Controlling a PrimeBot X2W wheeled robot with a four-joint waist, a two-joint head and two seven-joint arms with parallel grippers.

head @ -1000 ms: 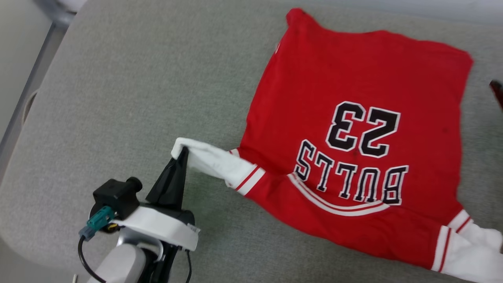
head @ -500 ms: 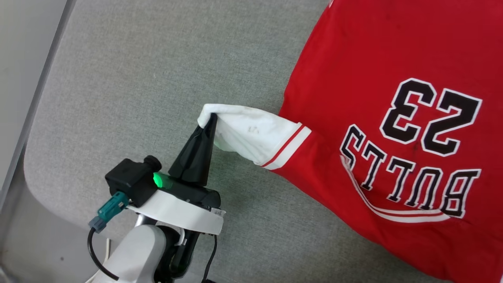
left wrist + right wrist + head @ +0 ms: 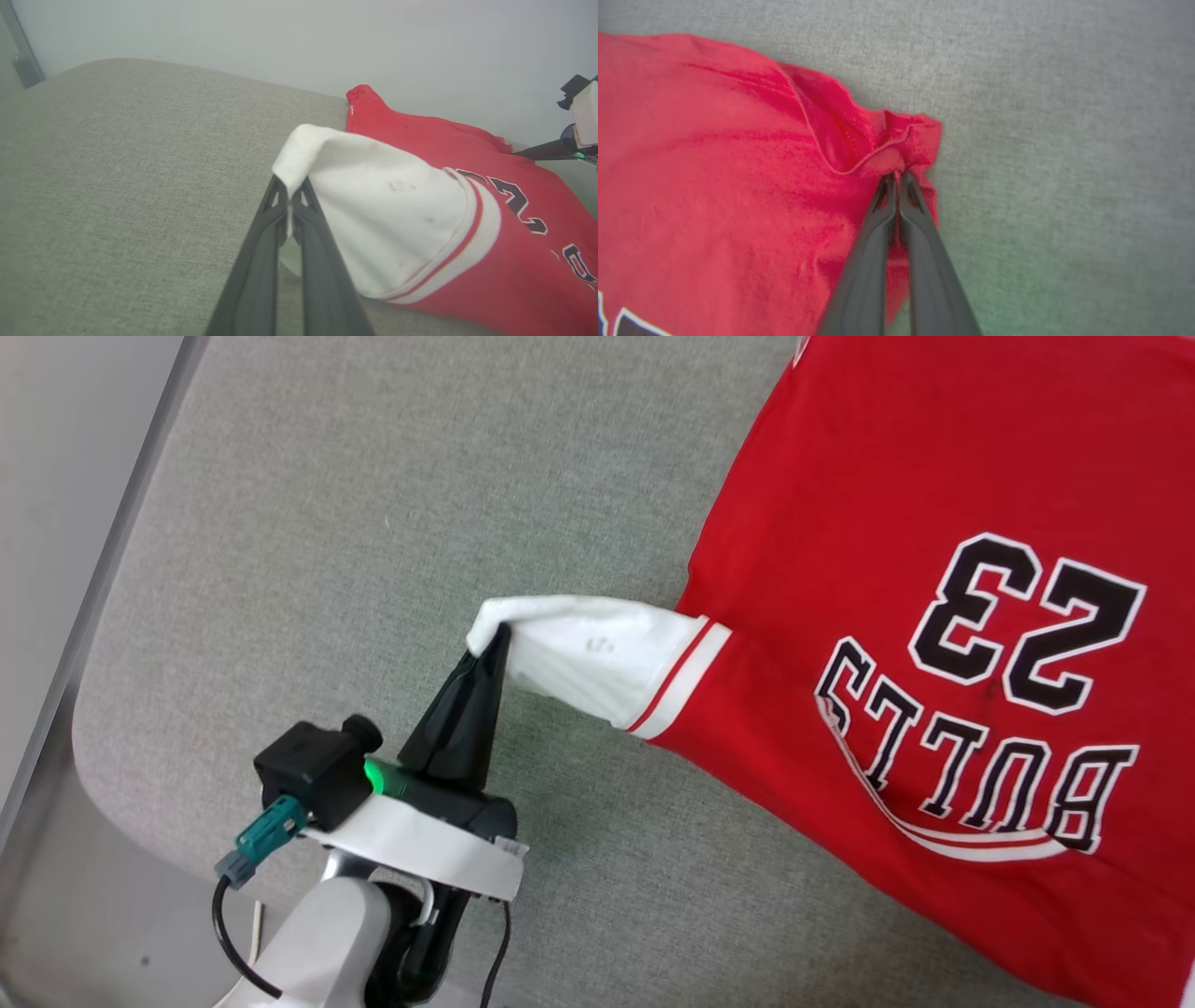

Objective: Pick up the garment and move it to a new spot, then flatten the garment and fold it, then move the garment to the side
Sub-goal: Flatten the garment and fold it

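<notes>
At the far left, the grey woven cushion (image 3: 355, 523) lies bare, and we judge there is room on it for the move the task asks for. Next comes our left gripper (image 3: 495, 639), its two dark fingers pressed together on the folded tip of the white short sleeve (image 3: 597, 653). It holds the sleeve just as it did a second ago, lifted a little off the cushion and drawn out sideways. From the sleeve's red-and-white striped cuff rightwards, the bright red jersey-style garment with black-and-white block lettering (image 3: 887, 485) lies spread on the cushion, lettering up and fairly flat. It sits further right in the head view than before, but that is our head turning, not the cloth sliding. The real change is at the right. Our right gripper (image 3: 896, 177) stood with jaws wide a second ago and has now snapped together on a bunched corner of the red hem, so the fabric puckers around its tips. We therefore have the garment pinched at two well-separated points, sleeve and hem corner. We judge the grasping step not yet done: we still have to re-grip the hem before we lift and carry the garment to its new spot, or pull it taut to flatten it. Both pinches are thin and at the very edge of the cloth, so a hard tug might slip one.
</notes>
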